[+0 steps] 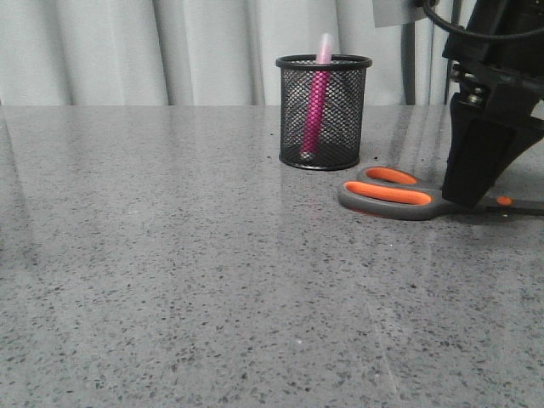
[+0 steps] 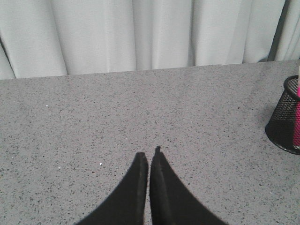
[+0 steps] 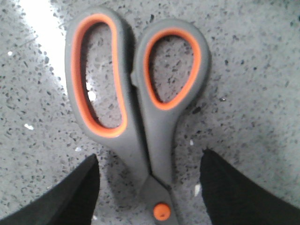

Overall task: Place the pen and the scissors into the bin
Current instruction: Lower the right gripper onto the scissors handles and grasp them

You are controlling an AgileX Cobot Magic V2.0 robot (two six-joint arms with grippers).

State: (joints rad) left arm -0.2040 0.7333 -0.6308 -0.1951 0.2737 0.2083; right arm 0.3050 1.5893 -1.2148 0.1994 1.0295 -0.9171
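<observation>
The pink pen (image 1: 316, 100) stands inside the black mesh bin (image 1: 323, 112), its pale cap above the rim. The bin also shows at the edge of the left wrist view (image 2: 286, 123). The scissors (image 1: 387, 193) lie flat on the table to the right of the bin; grey handles lined in orange, shut. In the right wrist view the scissors (image 3: 140, 103) lie between the fingers, orange pivot dot low between them. My right gripper (image 3: 150, 161) is open, lowered over the scissors' neck, fingers apart from it on both sides. My left gripper (image 2: 149, 154) is shut and empty over bare table.
The grey speckled table (image 1: 170, 255) runs to a pale curtain (image 1: 170, 51) at the back. The right arm (image 1: 489, 102) stands over the scissors' neck at the far right and hides part of it.
</observation>
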